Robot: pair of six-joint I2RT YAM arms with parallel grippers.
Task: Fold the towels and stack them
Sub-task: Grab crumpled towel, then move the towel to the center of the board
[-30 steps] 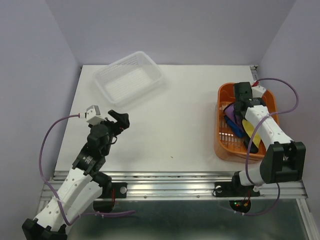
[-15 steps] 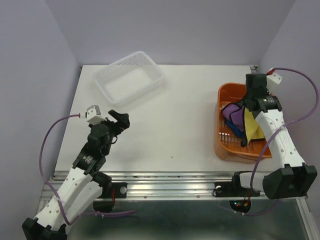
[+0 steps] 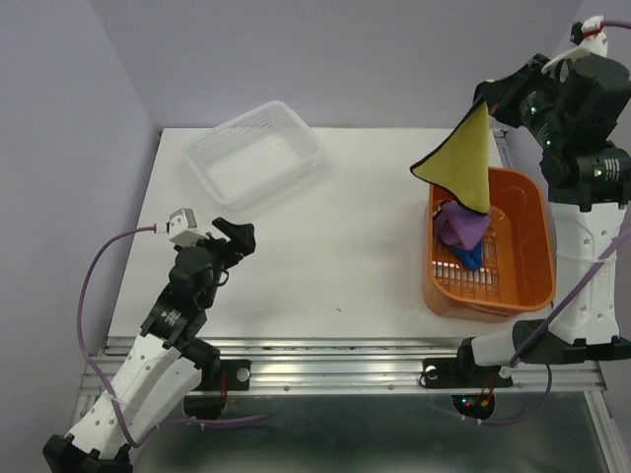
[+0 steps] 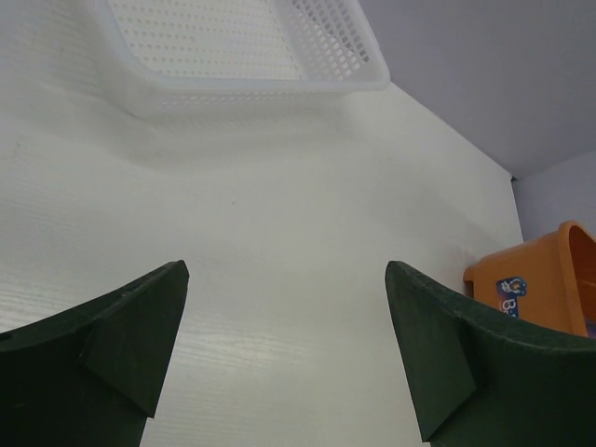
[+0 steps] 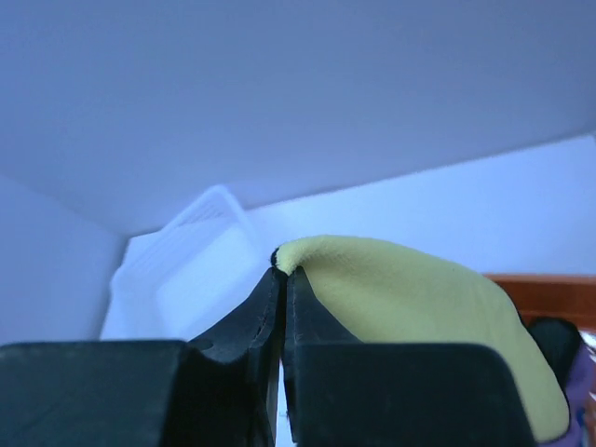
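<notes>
While pinching corner of yellow towel (image 3: 463, 163) in right gripper (image 5: 282, 279), hung it over orange basket (image 3: 537, 258). Probably needed laying flat on table (image 3: 345, 246) to left. Had left gripper (image 4: 284, 270) spread, idle.

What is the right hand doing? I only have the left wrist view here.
Observer: The right hand is shut on a corner of the yellow towel, which hangs from it above the orange basket.
Operator: What is in that basket?
Observer: A purple towel lying partly over a blue towel.
Operator: Where is my left hand relative to all that?
Observer: The left hand is over the left side of the table, well apart from every towel.
</notes>
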